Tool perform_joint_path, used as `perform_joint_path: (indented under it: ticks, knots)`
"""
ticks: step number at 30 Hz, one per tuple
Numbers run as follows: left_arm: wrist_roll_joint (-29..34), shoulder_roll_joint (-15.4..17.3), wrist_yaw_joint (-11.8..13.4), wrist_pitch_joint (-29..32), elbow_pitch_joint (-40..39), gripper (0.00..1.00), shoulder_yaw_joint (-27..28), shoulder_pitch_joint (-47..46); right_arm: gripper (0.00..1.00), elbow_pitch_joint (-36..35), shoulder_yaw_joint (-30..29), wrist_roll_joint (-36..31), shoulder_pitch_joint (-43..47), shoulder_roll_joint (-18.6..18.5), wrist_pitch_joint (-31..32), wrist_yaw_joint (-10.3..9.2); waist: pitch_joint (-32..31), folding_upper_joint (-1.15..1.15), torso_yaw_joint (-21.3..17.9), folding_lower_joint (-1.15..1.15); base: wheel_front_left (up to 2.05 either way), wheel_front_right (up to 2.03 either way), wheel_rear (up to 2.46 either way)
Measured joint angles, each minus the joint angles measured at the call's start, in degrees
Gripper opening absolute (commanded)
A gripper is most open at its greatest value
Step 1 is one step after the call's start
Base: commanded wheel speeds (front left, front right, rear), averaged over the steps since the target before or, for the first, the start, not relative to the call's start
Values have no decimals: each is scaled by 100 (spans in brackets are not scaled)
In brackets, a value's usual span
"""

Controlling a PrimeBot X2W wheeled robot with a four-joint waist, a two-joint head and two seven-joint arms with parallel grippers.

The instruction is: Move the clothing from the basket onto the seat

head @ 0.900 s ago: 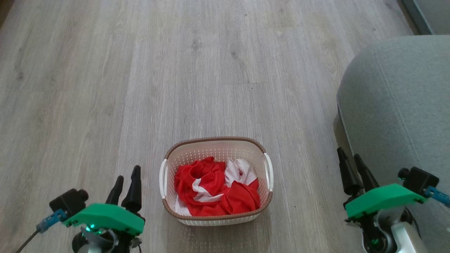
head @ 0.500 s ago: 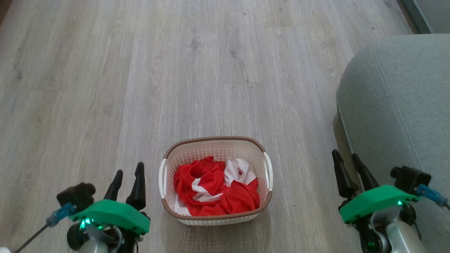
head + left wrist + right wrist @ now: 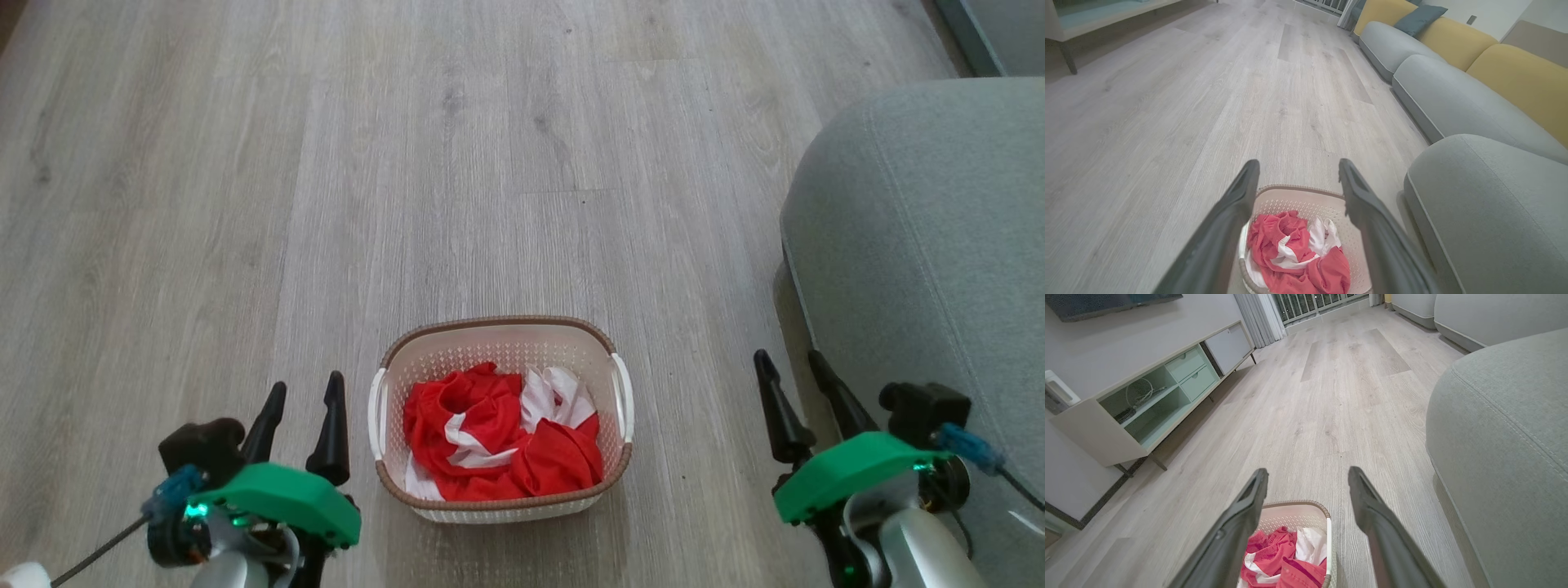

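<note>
Clothing [image 3: 490, 445], red w/ white panels, is seen crumpled inside the basket [image 3: 500, 322], which is set on the wood-look floor [image 3: 326, 163] at centre of the head view, well apart from the grey seat [image 3: 922, 229] at the right. At lower left the left gripper [image 3: 305, 384] is held low, near the basket's left handle [image 3: 377, 412] but apart from it. Its fingers [image 3: 331, 429] are pointed fwd and spread, w/ nothing between them. At lower right the right gripper [image 3: 788, 357] is held between basket and seat, its fingers likewise parted and empty, leaned slightly to the left. In the left wrist view, basket and clothing are framed between that arm's two dark fingers. In the right wrist view the basket is seen low by the left finger, w/ the seat's rounded corner at the right. A pale TV cabinet [image 3: 1147, 400] is seen along the wall, and sofa sections [image 3: 1445, 94] w/ yellow back cushions beyond the seat.
</note>
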Motion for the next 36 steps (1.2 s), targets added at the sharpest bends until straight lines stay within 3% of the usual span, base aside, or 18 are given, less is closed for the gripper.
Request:
perform_joint_path:
  ticks: [19, 36]
  knots:
    - [1319, 44, 247, -308, -142, 100, -178, -1, 100, 31, 179, -1300, -124, -24, -327, 0, 28, 0, -46, 0, 0, 0, 0]
    - [2444, 79, 292, -602, -198, 100, -261, -8, 100, 68, 278, -2364, -125, -24, -605, 0, 71, 0, -91, 0, 0, 0, 0]
